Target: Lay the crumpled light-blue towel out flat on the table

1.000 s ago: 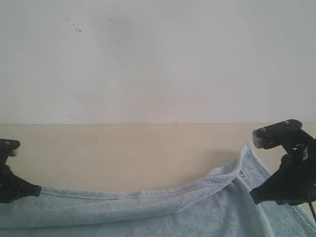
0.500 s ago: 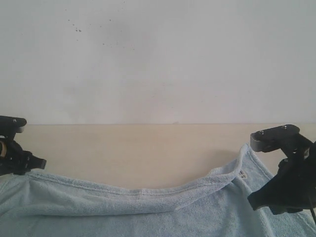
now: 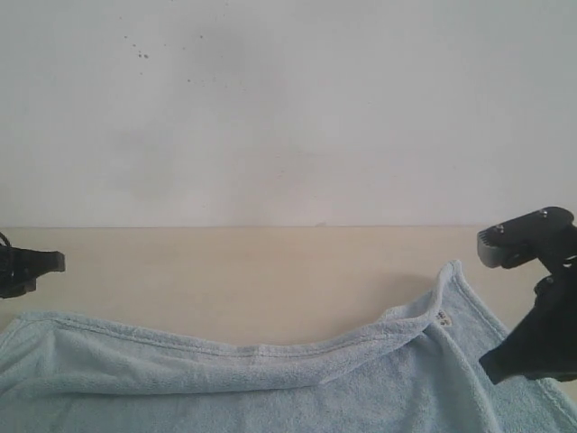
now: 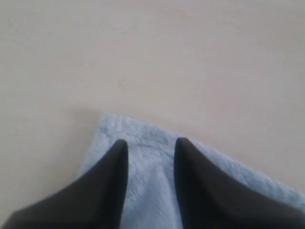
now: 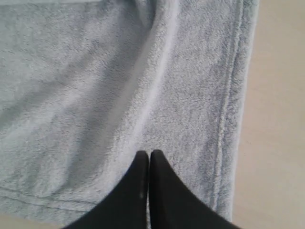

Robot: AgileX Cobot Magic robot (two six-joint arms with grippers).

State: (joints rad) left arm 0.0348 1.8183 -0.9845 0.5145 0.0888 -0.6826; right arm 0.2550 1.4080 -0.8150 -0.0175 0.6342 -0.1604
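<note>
The light-blue towel [image 3: 270, 388] lies along the near part of the beige table [image 3: 270, 271]. Its far hem sags in the middle and a thick fold runs beside it. The white label [image 3: 442, 317] sits near the raised right corner. My left gripper [image 4: 149, 142] is open, its fingers astride the towel's left corner [image 4: 119, 126] without pinching it. In the exterior view the left gripper [image 3: 32, 264] hangs just beyond that corner. The right gripper [image 5: 149, 152] is shut above the towel [image 5: 95, 86], near its hemmed edge, with no cloth seen between the tips. The right gripper [image 3: 505, 361] stands over the towel's right side.
A white wall [image 3: 288, 108] rises behind the table's far edge. Bare table shows between the towel's far hem and the wall, and beside the towel's hem [image 5: 276, 143] in the right wrist view.
The left gripper has let go of the towel's left corner; the corner now lies flat. The right gripper has shifted right.
</note>
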